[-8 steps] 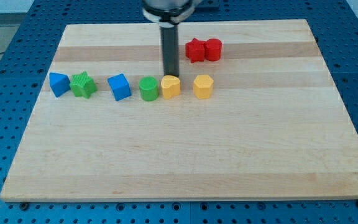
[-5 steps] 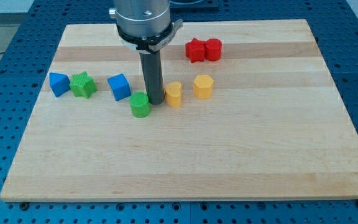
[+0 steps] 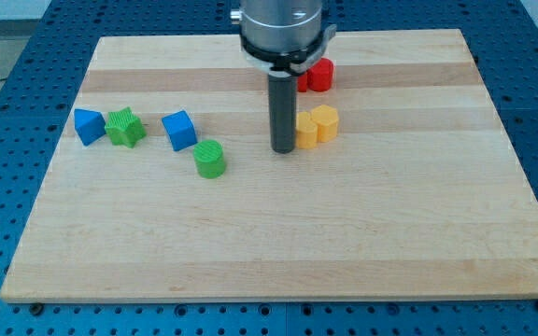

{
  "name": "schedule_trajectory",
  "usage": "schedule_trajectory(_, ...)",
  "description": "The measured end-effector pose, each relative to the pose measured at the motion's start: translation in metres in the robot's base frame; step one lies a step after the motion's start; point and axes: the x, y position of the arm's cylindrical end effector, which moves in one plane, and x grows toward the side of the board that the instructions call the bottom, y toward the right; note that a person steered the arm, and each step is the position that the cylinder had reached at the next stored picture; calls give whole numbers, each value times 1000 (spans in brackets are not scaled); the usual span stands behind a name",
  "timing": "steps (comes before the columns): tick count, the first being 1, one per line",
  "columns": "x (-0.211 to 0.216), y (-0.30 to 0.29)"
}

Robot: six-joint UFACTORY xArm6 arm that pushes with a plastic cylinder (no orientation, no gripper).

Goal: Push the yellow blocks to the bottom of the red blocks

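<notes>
My tip rests on the board, touching the left side of a yellow block. That block presses against a second yellow block on its right. Both yellow blocks sit just below the red blocks. A red cylinder shows to the right of my rod; the red star-shaped block beside it is mostly hidden behind the rod.
A green cylinder lies left of my tip. Further left in a row are a blue cube, a green star-shaped block and a blue block. The wooden board ends near the view's bottom.
My tip moved down between the green cylinder and the left yellow block, nudging the green one down-left, then swept right, pushing the left yellow block against the right one, which shifted right and up.
</notes>
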Motion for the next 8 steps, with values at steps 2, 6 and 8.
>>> schedule_trajectory(2,-15,18)
schedule_trajectory(6,-59,-150)
schedule_trajectory(8,-13,-167)
